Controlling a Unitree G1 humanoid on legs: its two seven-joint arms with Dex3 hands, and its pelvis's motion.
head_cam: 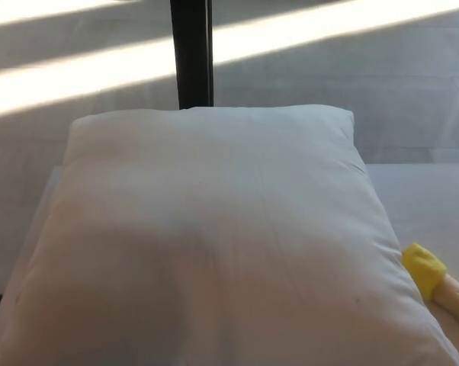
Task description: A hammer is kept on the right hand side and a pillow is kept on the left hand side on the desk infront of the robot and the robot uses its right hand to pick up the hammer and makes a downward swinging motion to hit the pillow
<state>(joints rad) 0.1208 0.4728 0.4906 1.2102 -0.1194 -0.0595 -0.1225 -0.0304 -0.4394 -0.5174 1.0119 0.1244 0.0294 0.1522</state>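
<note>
A large white pillow (214, 236) fills most of the head view, lying flat on the pale desk (424, 202). At the lower right, just past the pillow's edge, a hammer (435, 280) with a yellow head and a light wooden handle lies on the desk; only part of it shows, the rest runs off the frame's right edge. Neither of my hands appears anywhere in the picture.
Behind the pillow a black upright post (191, 53) stands on the grey floor, which is crossed by bright sunlight stripes (77, 76). The desk's far edge runs at about the pillow's upper right corner.
</note>
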